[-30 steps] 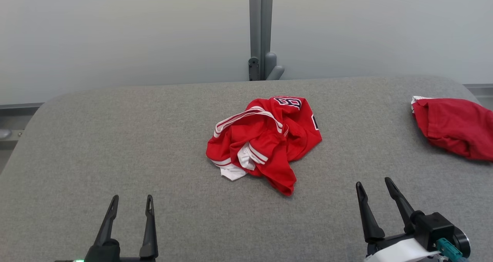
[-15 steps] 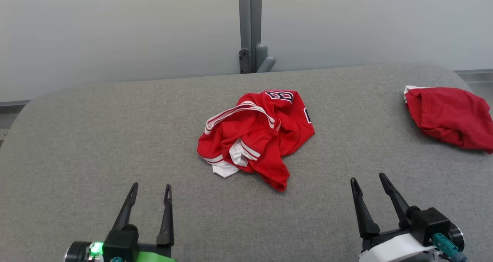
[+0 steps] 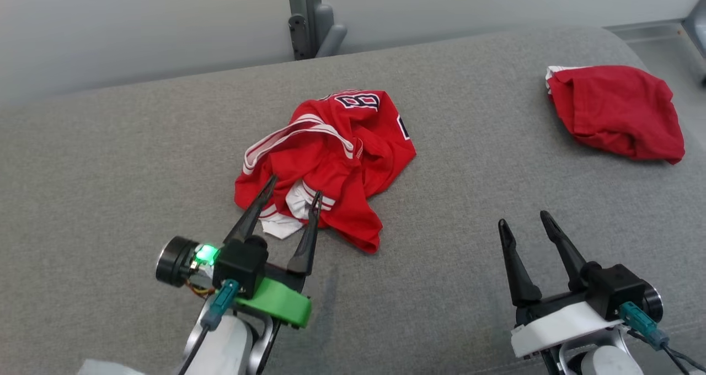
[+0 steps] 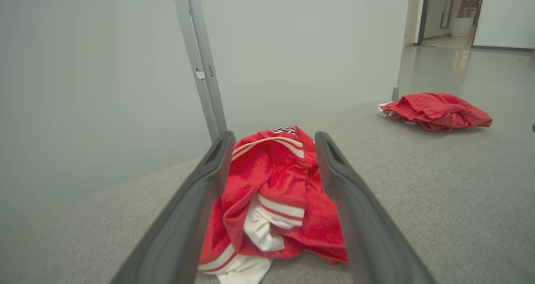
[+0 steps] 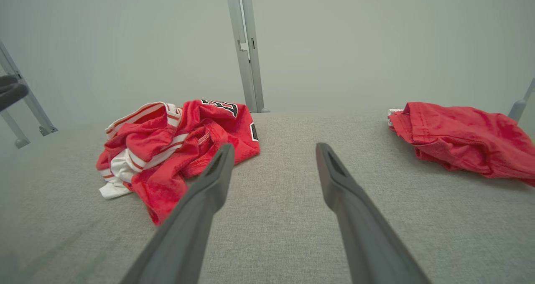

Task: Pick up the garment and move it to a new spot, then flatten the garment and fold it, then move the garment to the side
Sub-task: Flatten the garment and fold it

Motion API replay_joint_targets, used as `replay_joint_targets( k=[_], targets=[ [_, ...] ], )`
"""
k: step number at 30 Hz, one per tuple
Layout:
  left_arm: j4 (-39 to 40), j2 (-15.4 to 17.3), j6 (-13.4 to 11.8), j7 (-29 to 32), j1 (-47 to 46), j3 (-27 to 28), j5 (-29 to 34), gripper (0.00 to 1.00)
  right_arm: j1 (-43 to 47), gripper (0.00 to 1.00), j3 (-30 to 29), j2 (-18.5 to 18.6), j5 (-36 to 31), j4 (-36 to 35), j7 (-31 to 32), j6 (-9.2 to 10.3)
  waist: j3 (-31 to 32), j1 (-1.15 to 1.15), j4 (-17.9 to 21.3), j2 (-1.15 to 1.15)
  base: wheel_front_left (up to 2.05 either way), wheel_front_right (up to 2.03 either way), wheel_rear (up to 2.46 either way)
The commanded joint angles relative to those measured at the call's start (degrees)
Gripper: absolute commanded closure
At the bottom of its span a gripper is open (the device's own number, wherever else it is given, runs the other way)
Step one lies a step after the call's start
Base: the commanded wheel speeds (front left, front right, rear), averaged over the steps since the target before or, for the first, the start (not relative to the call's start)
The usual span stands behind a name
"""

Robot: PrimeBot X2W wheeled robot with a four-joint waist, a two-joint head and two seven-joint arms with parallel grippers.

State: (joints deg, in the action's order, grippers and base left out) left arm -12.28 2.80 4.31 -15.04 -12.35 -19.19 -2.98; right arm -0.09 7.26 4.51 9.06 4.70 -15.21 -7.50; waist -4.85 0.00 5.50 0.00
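- Garment: a red jersey with white striped trim and dark numerals lies crumpled in a heap near the middle of the grey fabric surface. A white inner part shows at its 7 o'clock edge, and the numerals sit at its 12 o'clock edge.
- Left claw: released, jaws spread wide, nothing gripped. It sits at 7 o'clock of the garment, with its fingers pointing toward 1 o'clock in the head view. Both fingertips overlap the heap's near edge in that view.
- Left wrist view: the heap lies between the two fingers, with red folds and white trim filling the gap. Whether the tips touch the fabric cannot be told.
- Right claw: released, jaws spread, empty. It stands at 4 o'clock of the garment, well apart from it and over bare surface, with its fingers pointing toward 12 o'clock.
- Right wrist view: the garment lies at 10 o'clock of the fingers, its right part overlapped by the left finger.
- Second red cloth: bunched, with a white edge at its 10 o'clock corner. It lies at 2 o'clock of the garment, near the surface's far right corner and well apart from both claws.
- Grey post: upright at 12 o'clock behind the surface's far edge, against a pale wall.
- Left wrist fittings: a green bracket and a lit green light sit behind the claw.
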Motion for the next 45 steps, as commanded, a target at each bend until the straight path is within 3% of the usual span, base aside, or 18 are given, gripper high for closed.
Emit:
replay_joint_targets(
  k=[1,6,11,16,23,24,25,26,30,33,39,42,45],
  targets=[
    [-0.6,0.2,0.4,-0.1,-2.8,-0.9,-0.4,0.0,-1.3,0.0,-0.5,0.2,0.2,-0.4,0.1,0.02,-5.2,0.0,4.2,0.0,0.0,0.0,0.0],
    [-6.8,0.2,1.7,-0.1,-9.0,-5.3,-2.3,0.0,-3.2,0.0,-0.2,0.5,-0.2,-0.7,0.1,0.03,-9.0,0.0,6.1,0.0,0.0,0.0,0.0],
    [-14.0,0.2,0.7,-0.1,-13.7,-6.8,-3.2,0.0,-4.3,0.0,-0.4,0.3,-0.2,-0.7,0.1,0.02,-11.1,0.0,7.1,0.0,0.0,0.0,0.0],
    [-22.6,0.2,-2.2,-0.1,-19.7,-8.2,-4.6,0.0,-5.4,0.0,-0.1,0.0,-0.1,-0.8,0.1,0.02,-12.9,0.0,7.8,0.0,0.0,0.0,0.0],
    [-28.3,0.3,-7.4,-0.1,-25.4,-9.5,-3.4,0.0,-6.8,0.0,0.6,-0.6,0.1,-0.3,0.1,0.03,-14.6,0.0,8.5,0.0,0.0,0.0,0.0],
    [-28.2,0.2,-8.0,-0.1,-25.7,-9.4,-3.6,0.51,-6.9,0.0,0.5,-0.7,0.1,-0.3,0.1,0.02,-14.7,0.0,8.5,0.0,0.0,0.0,0.0],
    [-28.3,0.2,-8.4,-0.1,-25.9,-9.3,-3.9,0.94,-7.0,0.0,0.5,-0.8,0.1,-0.3,0.1,0.03,-14.7,0.0,8.5,0.0,0.0,0.0,0.0],
    [-27.8,0.2,-8.6,-0.1,-26.0,-9.3,-4.0,1.0,-7.0,0.0,0.4,-0.9,0.0,-0.2,0.1,0.02,-14.6,0.0,8.5,0.0,0.0,0.0,0.0],
    [-23.8,0.2,-9.1,-0.1,-25.6,-9.1,-3.2,1.0,-6.0,0.0,0.2,-1.1,-0.2,0.1,0.1,0.02,-13.6,0.0,8.1,0.0,0.0,0.0,0.0],
    [-19.9,0.2,-8.0,-0.1,-23.8,-8.1,-5.7,1.0,-5.3,0.0,0.4,-1.2,0.0,0.6,0.1,0.03,-12.2,0.0,7.8,0.0,0.0,0.0,0.0],
    [-14.2,0.2,-3.1,0.0,-25.0,-7.5,-17.1,1.0,-4.6,0.0,1.0,-1.4,0.4,1.3,0.1,0.02,-8.8,0.0,7.2,0.0,0.0,0.0,0.0],
    [-12.6,0.2,-0.8,3.1,-29.4,-8.4,-24.8,1.0,-4.1,0.0,1.3,-1.4,0.5,1.5,0.1,0.03,-6.9,0.0,7.0,0.0,0.0,0.0,0.0],
    [-11.1,0.2,-0.2,7.9,-34.8,-8.3,-33.6,1.0,-4.0,0.0,2.0,-1.5,0.7,1.8,0.1,0.02,-5.8,0.0,7.6,0.0,0.0,0.0,0.0]
  ],
)
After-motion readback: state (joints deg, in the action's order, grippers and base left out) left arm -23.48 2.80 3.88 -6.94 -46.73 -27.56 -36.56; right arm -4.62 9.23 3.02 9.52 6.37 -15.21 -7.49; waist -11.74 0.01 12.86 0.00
